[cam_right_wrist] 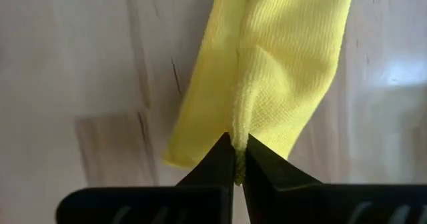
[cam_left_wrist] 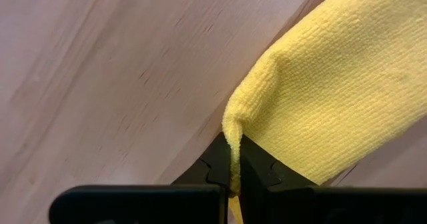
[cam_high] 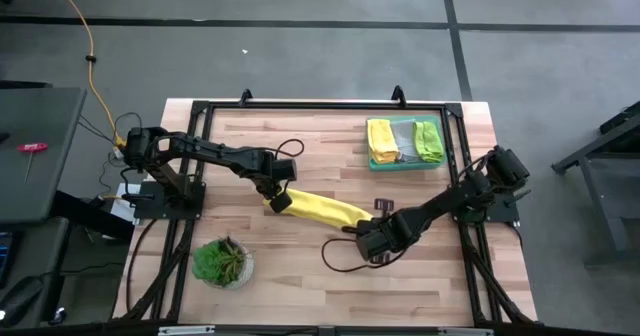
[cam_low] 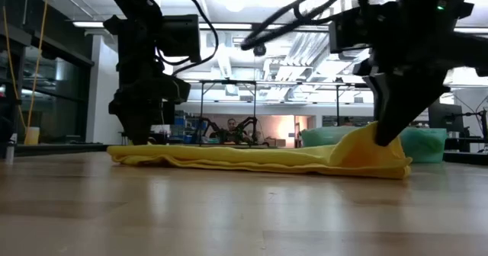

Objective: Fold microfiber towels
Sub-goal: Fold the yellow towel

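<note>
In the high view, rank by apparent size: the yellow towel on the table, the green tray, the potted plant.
1. Green tray, largest.
2. Yellow towel, a long narrow strip pinched at each end by the left gripper and right gripper.
3. Potted plant; close to the towel in area, so that order is unsure.

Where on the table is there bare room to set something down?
Bare wood lies between the potted plant and the right gripper, along the near edge. The middle is crowded: both grippers pinch the yellow towel, left gripper too. The green tray is full.
</note>
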